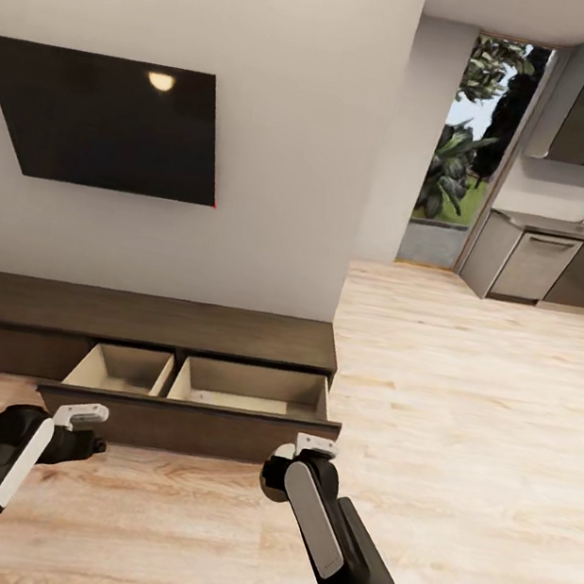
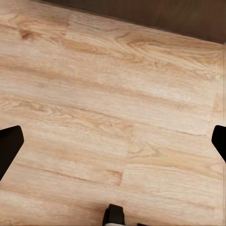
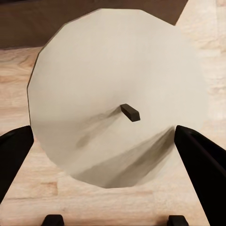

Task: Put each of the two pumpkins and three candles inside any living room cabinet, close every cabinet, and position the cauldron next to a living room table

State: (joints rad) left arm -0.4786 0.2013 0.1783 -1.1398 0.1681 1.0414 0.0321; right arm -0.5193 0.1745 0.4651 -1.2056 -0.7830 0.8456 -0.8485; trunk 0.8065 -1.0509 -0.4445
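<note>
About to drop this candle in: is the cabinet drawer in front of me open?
Open. The drawer is pulled out from the cabinet, showing its pale inside.

The long, low, dark brown cabinet (image 1: 144, 319) sat on the floor against the wall. Its wide drawer (image 1: 196, 400) was pulled out — two pale beige compartments inside, side by side. A round, pale candle (image 3: 117, 94) with a short dark wick stood up close — between two black fingers (image 3: 200, 160), above the wood floor.
</note>
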